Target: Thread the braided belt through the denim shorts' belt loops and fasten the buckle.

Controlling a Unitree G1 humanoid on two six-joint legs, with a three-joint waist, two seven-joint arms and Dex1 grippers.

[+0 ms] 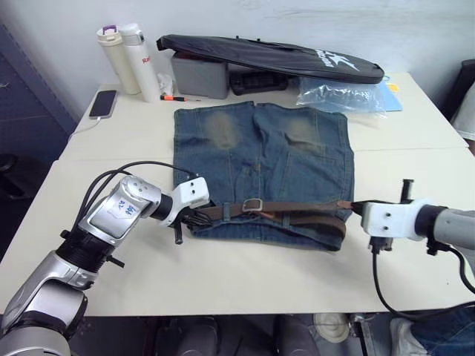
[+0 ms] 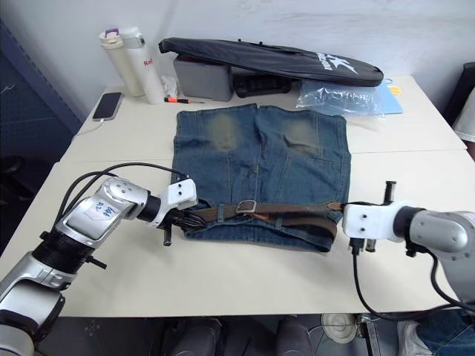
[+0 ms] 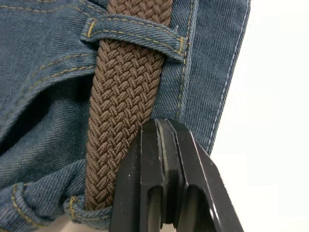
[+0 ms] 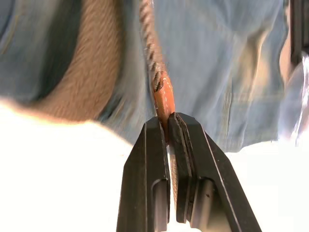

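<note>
Belt (image 1: pixel 297 208) tip sits clamped in your right gripper (image 4: pixel 167 126); your left gripper (image 3: pixel 164 133) is closed, empty, on the denim shorts (image 1: pixel 261 163).

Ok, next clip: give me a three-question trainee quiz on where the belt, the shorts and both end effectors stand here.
1. True or false: the right end effector is pinching the belt tip.
2. Where does the buckle lie? A) off the table B) on the shorts near the waistband middle C) in the left end effector
3. Fill in: in the left wrist view the belt passes under a denim ____.

Key: 1 true; 2 B; 3 loop.
</note>
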